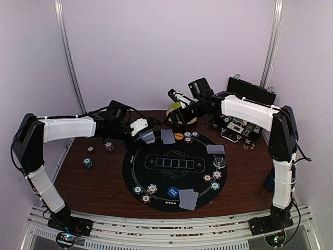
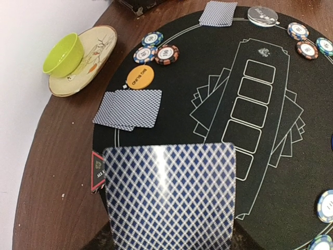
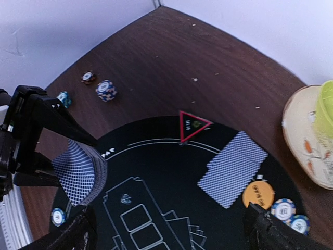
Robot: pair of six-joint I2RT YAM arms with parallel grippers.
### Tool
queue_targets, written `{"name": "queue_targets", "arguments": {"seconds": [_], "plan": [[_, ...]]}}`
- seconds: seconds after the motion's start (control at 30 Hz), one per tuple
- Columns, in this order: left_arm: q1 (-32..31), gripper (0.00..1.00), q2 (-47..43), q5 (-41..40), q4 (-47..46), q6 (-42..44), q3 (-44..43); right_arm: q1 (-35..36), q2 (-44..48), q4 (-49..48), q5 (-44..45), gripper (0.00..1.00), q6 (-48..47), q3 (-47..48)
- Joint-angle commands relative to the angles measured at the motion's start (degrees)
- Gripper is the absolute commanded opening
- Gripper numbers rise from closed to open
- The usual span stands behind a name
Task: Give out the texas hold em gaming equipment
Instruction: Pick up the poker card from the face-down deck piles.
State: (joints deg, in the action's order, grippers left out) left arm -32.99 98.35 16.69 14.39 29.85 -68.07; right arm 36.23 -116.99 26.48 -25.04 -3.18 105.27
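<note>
Top external view: the brown counter (image 1: 99, 177) carries a round black mat (image 1: 136, 166). My left claw (image 1: 143, 133) hangs over the mat's left edge, clamped on a deck of grey-blue-backed playing cards (image 2: 169, 195). My right claw (image 3: 174, 234) is above the mat's far side, fingers spread wide apart, near the green bowl (image 2: 65, 52) on its plate (image 2: 99, 57). Dealt cards lie face down round the rim; one pair (image 2: 130, 108) sits just beside the orange disc (image 2: 140, 77). Three striped poker chips (image 2: 156, 51) huddle together beyond that disc, and loose chips (image 1: 108, 146) lie on bare counter left of the mat. A blue disc (image 1: 173, 192) sits at the near rim, a clear disc (image 2: 261, 14) on the mat's right side. The red triangle marker (image 3: 193, 125) lies at the far-left rim.
</note>
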Motion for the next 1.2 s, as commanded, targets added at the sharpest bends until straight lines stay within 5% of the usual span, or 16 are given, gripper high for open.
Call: {"name": "queue_targets", "arguments": {"seconds": [0.0,0.43,0.83,1.17], "plan": [[0.0,0.56,-3.0,1.4,1.1,1.3,-0.8,1.0,-3.8,-2.6,-14.1,0.99,7.7,3.1],[-1.3,0.56,-2.7,4.5,-1.2,1.0,2.3,5.0,-13.5,-0.5,-20.2,0.89,12.1,9.7],[-1.5,0.56,-2.8,3.2,-2.7,0.5,3.2,5.5,-13.9,-0.5,-21.3,0.67,13.1,6.5],[-1.6,0.56,-2.9,2.9,-3.6,0.3,3.8,3.9,-11.8,-1.1,-17.5,0.38,13.6,3.3]]}}
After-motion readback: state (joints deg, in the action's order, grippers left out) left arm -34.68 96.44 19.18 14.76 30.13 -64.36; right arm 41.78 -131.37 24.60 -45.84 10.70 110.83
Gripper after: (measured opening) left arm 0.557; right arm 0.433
